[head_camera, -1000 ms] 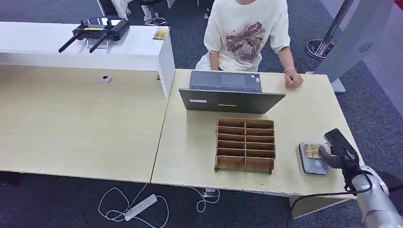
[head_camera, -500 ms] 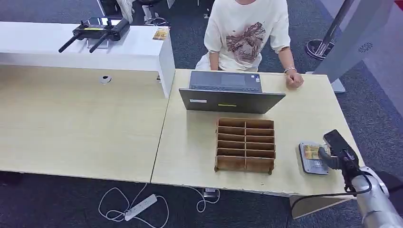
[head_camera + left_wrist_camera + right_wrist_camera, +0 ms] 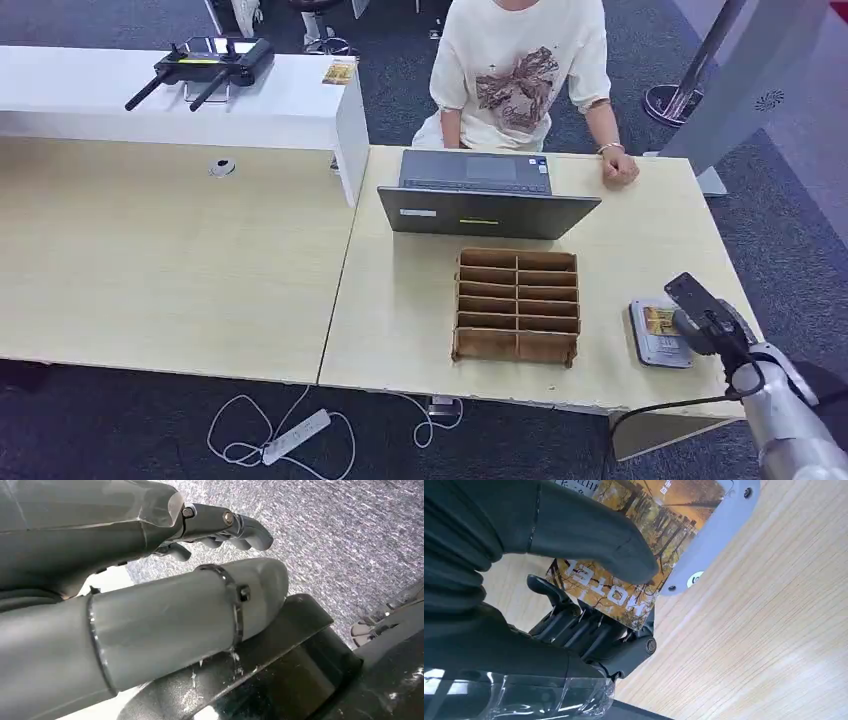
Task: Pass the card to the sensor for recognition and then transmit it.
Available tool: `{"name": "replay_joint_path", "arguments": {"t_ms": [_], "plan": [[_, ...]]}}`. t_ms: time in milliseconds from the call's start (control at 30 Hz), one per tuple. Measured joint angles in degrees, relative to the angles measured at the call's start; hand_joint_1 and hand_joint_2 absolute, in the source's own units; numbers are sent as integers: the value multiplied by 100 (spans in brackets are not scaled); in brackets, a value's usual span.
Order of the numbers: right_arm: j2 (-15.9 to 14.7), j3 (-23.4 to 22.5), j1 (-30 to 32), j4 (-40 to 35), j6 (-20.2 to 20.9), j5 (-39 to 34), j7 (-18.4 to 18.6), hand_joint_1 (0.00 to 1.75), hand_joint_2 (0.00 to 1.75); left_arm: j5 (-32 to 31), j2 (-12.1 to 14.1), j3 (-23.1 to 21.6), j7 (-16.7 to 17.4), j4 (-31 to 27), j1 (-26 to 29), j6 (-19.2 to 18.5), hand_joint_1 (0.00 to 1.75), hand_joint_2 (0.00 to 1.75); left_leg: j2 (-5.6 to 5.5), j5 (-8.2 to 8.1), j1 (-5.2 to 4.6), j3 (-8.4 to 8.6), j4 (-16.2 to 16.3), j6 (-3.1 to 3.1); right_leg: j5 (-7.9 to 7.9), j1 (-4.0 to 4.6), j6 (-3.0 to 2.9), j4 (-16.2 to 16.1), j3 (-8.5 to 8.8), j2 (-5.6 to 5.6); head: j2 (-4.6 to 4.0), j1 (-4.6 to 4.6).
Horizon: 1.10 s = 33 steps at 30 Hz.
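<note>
A yellow-brown picture card point(image 3: 644, 540) printed with "HOTEL" is pinched by my right hand point(image 3: 574, 580), thumb point(image 3: 589, 535) on top and dark fingers point(image 3: 584, 630) beneath. The card lies flat over the grey sensor pad point(image 3: 719, 527), which sits on the wooden table. In the head view the right hand point(image 3: 703, 318) is at the table's right edge, holding the card point(image 3: 658, 320) above the sensor point(image 3: 662, 348). My left hand point(image 3: 215, 525) hangs over grey carpet with nothing in it and its fingers loosely curved.
A wooden slotted organizer point(image 3: 516, 304) stands left of the sensor. Behind it a laptop point(image 3: 487, 195) faces a seated person point(image 3: 520, 70), whose hand point(image 3: 620, 168) rests on the table. A black controller point(image 3: 200, 62) sits on the white counter. A power strip point(image 3: 295, 436) lies on the floor.
My right hand has shifted slightly left and away from me with the card, staying over the sensor. The person's hand barely moved.
</note>
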Motion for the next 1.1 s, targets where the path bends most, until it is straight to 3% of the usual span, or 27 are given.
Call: {"name": "replay_joint_path", "arguments": {"t_ms": [400,700,1100], "plan": [[0,-2,46,-55,57,-175,-155,175,175,-39,0,0,0,0,-4,-9,0,0,1,0,0,3,0,0,0,0,0,0,0,3,0,-2],[48,-537,203,-199,935,-1579,-1195,175,175,-7,11,0,-68,0,-4,-55,0,0,-1,0,0,-1,0,0,0,0,0,1,-1,1,0,-2],[186,-1075,292,-569,1060,-2330,-1674,175,175,-50,11,0,-85,0,-4,-59,0,0,-1,0,0,-1,0,0,0,0,0,0,-2,0,0,-2]]}}
